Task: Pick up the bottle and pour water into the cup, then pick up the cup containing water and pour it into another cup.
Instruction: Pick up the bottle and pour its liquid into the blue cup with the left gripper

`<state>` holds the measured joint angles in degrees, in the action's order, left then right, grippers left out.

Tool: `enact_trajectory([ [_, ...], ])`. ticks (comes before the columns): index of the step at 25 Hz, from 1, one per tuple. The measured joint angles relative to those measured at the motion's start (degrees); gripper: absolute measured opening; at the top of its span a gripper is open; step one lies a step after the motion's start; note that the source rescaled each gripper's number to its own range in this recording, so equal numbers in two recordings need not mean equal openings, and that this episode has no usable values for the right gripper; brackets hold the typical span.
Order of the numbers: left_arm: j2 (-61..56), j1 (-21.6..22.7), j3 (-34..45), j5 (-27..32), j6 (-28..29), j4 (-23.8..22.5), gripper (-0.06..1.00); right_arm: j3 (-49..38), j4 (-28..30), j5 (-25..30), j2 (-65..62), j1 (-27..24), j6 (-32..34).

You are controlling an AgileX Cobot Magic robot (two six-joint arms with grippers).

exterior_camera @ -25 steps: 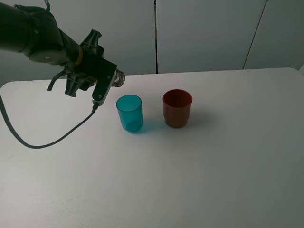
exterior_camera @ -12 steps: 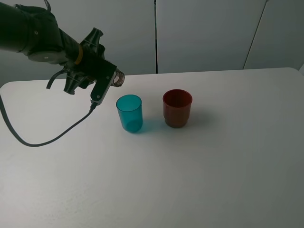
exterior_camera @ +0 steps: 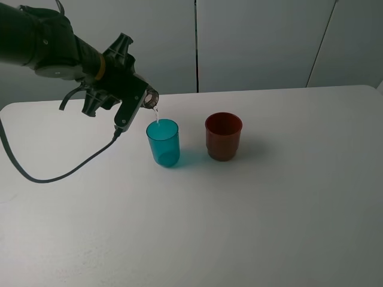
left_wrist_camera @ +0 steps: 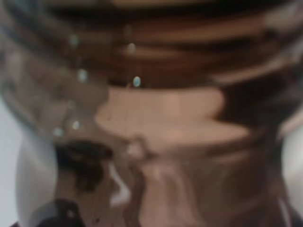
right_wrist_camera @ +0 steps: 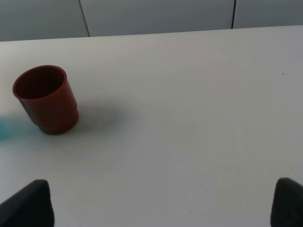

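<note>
My left gripper [exterior_camera: 130, 100] is shut on the bottle [exterior_camera: 151, 97], held tilted above the table with its open neck just over the left rim of the teal-blue cup [exterior_camera: 163, 142]. A thin stream of water falls from the neck into this cup. The left wrist view is filled by the blurred brownish bottle [left_wrist_camera: 161, 118]. The dark red cup [exterior_camera: 224, 136] stands upright just right of the teal one and also shows in the right wrist view [right_wrist_camera: 46, 99]. My right gripper [right_wrist_camera: 158, 208] is open and empty, well apart from the red cup, and is out of the exterior view.
The white table [exterior_camera: 269, 197] stretches to the front and right of the cups. A black cable [exterior_camera: 66, 173] hangs from the left arm and loops over the table's left part. A grey panelled wall stands behind the table's far edge.
The left gripper has tipped the bottle further, bringing its neck over the teal cup's rim. Water now streams into the cup, where none fell before. Both cups stay put.
</note>
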<state>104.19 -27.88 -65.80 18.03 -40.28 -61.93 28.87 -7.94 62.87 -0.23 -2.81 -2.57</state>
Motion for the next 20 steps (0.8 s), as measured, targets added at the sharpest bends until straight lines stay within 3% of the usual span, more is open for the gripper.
enact_trajectory([
  [20,0.0,0.0,0.0,-0.2,0.4,-3.9,0.0,0.0,0.0,0.0,0.0,0.0,0.0],
])
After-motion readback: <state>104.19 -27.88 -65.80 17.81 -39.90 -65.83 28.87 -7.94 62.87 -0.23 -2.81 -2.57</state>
